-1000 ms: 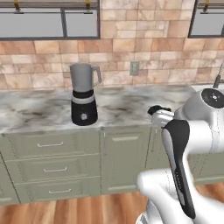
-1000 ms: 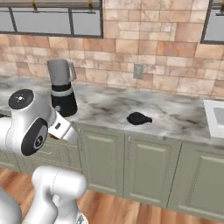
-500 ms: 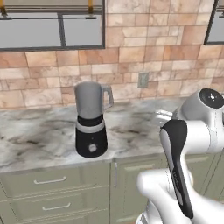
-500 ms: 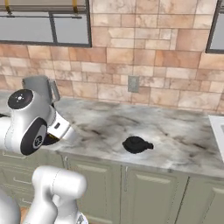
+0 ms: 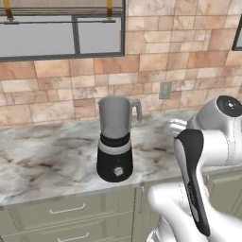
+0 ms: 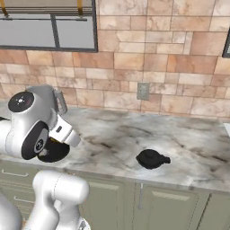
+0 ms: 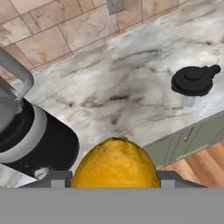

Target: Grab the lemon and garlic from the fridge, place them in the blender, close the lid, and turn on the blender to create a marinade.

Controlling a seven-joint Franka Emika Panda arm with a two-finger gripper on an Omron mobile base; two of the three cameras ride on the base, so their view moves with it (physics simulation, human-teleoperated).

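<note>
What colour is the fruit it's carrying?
Yellow, shading to orange: the lemon, clearest in the hand view.

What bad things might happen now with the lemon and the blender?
1. The gripper holds the lemon low, beside the blender. It may need lifting first, or the lemon could bump the jar and tip it.
2. The lemon looks wide against the jar's mouth, so it might catch on the rim and roll off the counter.
3. The lid lies near the counter's front edge; a sweeping arm might knock it off.

the blender (image 5: 115, 142) stands upright on the marble bench (image 5: 47, 163), without cap, below a window (image 5: 61, 28) in the brick wall.
</note>
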